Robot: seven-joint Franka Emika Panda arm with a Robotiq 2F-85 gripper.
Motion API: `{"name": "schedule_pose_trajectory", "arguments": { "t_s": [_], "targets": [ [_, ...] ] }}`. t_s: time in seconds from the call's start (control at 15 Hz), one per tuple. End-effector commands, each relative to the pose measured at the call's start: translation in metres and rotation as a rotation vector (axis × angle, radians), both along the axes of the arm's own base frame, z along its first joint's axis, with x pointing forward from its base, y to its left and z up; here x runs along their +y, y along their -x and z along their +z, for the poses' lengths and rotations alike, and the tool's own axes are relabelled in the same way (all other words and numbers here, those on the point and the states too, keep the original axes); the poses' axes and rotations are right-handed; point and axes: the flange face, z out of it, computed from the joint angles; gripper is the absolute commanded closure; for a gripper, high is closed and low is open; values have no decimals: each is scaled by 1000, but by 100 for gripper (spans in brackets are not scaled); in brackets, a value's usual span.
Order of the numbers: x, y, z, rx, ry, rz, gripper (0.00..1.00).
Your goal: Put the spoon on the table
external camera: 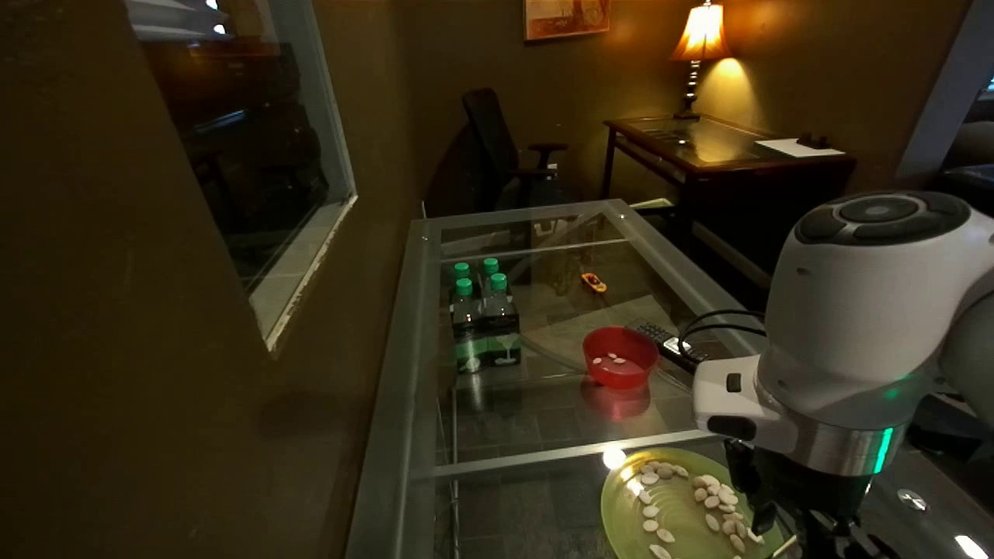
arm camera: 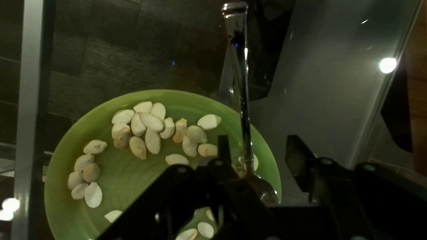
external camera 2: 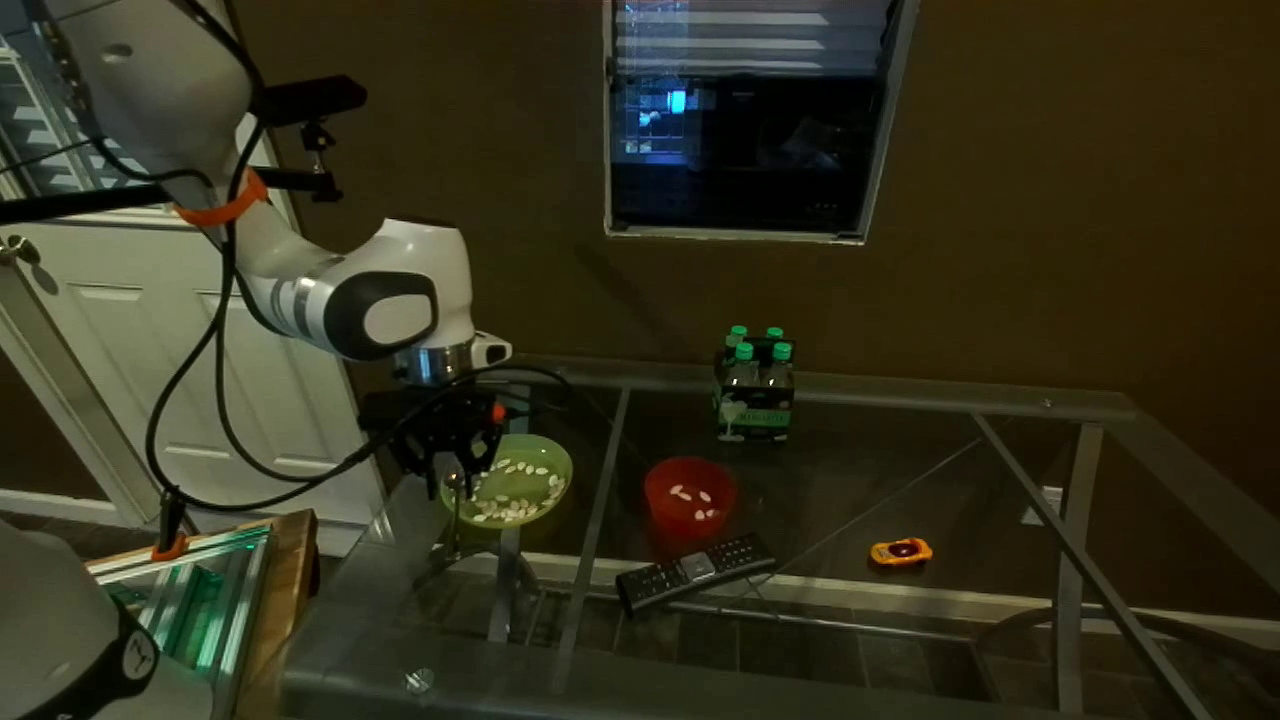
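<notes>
The shiny metal spoon [arm camera: 244,110] rests across the edge of the green plate [arm camera: 110,106] in the wrist view. Its bowl is over the plate, partly hidden by my gripper, and its handle extends past the rim. My gripper [arm camera: 257,150] is open, with one finger on each side of the spoon near the bowl's neck and a gap on both sides. In an exterior view the spoon [external camera 2: 455,515] shows below my gripper [external camera 2: 456,482]. The glass-topped table [external camera 2: 640,690] with its metal frame carries the plate; it also shows in an exterior view [external camera: 388,435].
Pale food pieces [arm camera: 151,121] lie on the plate. A red bowl [external camera 2: 690,500] with a few pale pieces, a black remote [external camera 2: 695,572], a bottle carrier [external camera 2: 755,400] and a yellow toy car [external camera 2: 900,552] stand on the table. A wall runs along one long side.
</notes>
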Motion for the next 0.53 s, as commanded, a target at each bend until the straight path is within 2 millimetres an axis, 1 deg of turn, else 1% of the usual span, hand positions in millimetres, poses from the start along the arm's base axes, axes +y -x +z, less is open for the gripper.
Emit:
{"name": "schedule_pose_trajectory", "arguments": {
  "t_s": [0.0,0.07,0.13,0.2,0.4,0.47],
  "targets": [
    [-3,-6,-3,-9,-25,26,57],
    [-4,-8,-4,-12,-27,27,53],
    [-5,-9,-5,-12,-30,30,53],
    [-5,-9,-6,-11,-35,34,55],
    [-6,-12,-9,-9,-47,44,55],
    [-6,-13,-10,-9,-47,47,47]
  ]
}}
